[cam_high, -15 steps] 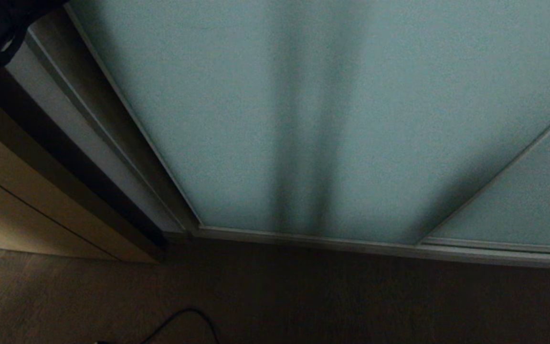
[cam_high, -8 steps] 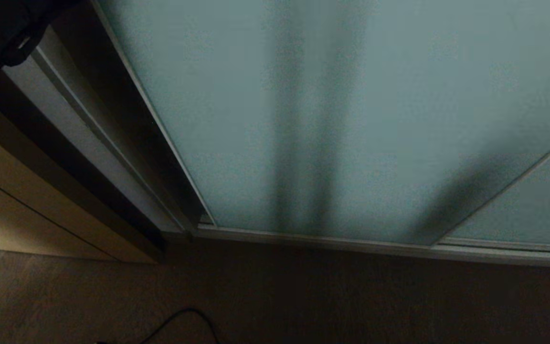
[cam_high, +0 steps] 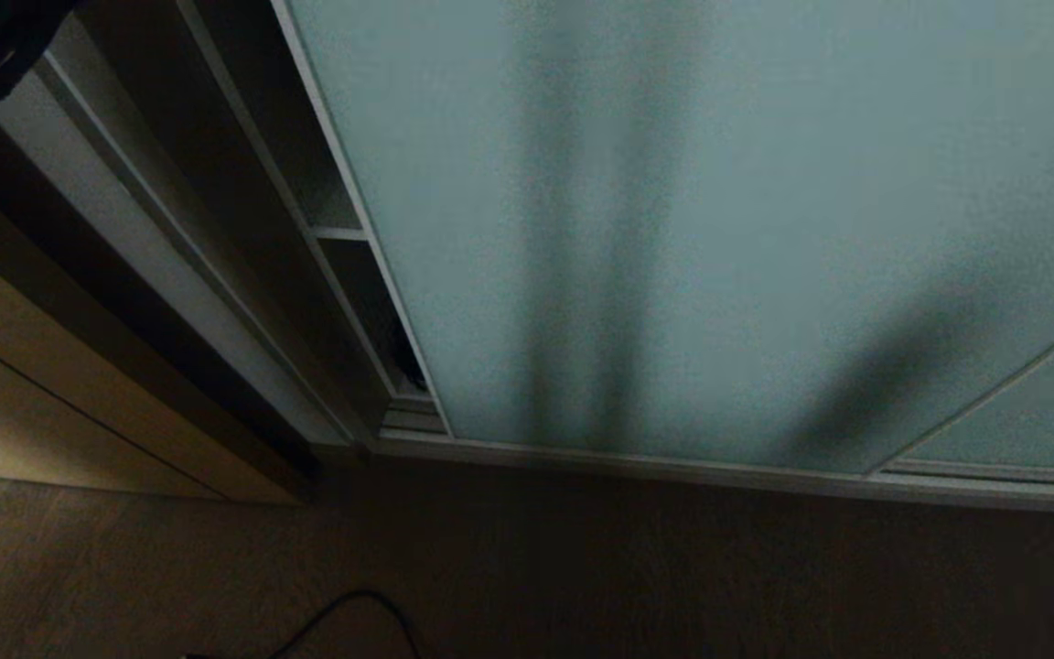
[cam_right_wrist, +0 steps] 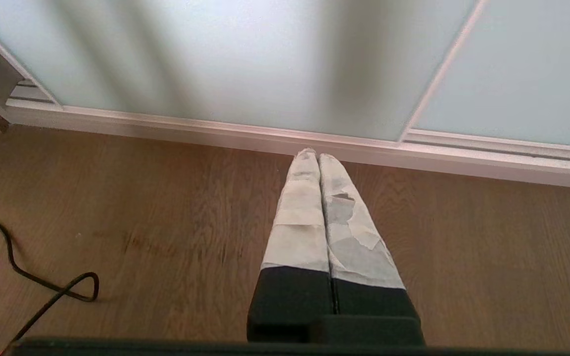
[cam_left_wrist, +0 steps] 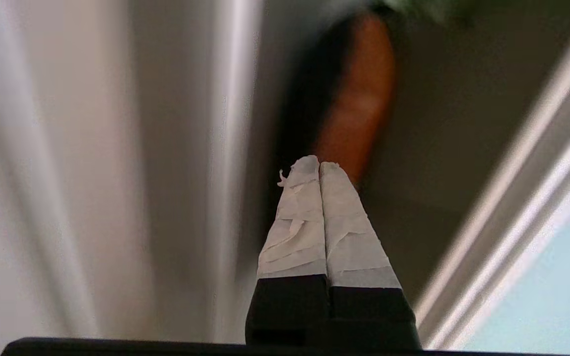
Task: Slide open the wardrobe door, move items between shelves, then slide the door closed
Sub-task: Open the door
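Wardrobe half-lit, the left gripper (cam_left_wrist: 319,168), fingers pressed together and empty, pokes into the gap beside the door (cam_high: 673,229), apparently to push it aside, exposing a shelf (cam_high: 339,234); right gripper (cam_right_wrist: 318,157) hangs closed over the floor (cam_right_wrist: 166,222).

The sliding wardrobe door (cam_high: 719,229) stands partly open, exposing shelves (cam_high: 339,233).

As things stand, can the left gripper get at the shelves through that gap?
Probably yes, just: the sliding wardrobe door stands partly open, baring shelves, and the shut left gripper sits by the opening. The gap looks narrow, though.
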### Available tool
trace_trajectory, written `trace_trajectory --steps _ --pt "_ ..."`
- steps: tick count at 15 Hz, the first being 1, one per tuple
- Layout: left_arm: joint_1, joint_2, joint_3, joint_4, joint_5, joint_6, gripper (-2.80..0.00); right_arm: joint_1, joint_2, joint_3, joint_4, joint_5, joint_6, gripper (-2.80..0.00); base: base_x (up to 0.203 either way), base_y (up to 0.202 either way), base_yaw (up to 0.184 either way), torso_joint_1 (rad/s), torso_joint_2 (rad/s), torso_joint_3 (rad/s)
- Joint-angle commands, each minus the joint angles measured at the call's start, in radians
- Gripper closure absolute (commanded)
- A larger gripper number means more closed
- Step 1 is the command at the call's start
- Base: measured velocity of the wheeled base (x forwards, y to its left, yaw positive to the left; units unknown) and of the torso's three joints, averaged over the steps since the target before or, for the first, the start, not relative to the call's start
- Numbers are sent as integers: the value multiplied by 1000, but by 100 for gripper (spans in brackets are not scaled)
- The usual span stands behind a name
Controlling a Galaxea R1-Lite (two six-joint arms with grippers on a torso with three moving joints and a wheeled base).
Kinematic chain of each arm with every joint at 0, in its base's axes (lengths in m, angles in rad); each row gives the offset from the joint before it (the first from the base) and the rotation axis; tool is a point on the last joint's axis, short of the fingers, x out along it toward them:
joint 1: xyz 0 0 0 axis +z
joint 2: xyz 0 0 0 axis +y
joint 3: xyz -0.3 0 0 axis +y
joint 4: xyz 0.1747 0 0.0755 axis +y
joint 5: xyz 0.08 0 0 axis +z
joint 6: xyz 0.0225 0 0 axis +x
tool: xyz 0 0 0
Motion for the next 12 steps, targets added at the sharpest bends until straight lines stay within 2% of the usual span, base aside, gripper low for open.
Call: trace_trajectory --steps 1,5,8,12 --pt "-45 48 4 -10 2 -1 0 0 -2 0 0 0 0 0 0 0 0 0 0 0" --pt "-120 144 -29 -19 4 -2 0 0 -2 0 0 0 0 0 0 0 0 0 0 0" --pt "-148 225 -98 -40 10 2 0 0 -2 2 0 0 0 0 0 0 0 0 0 0" --pt "-216 265 -138 -45 13 8 0 0 -2 0 0 0 0 0 0 0 0 0 0 0"
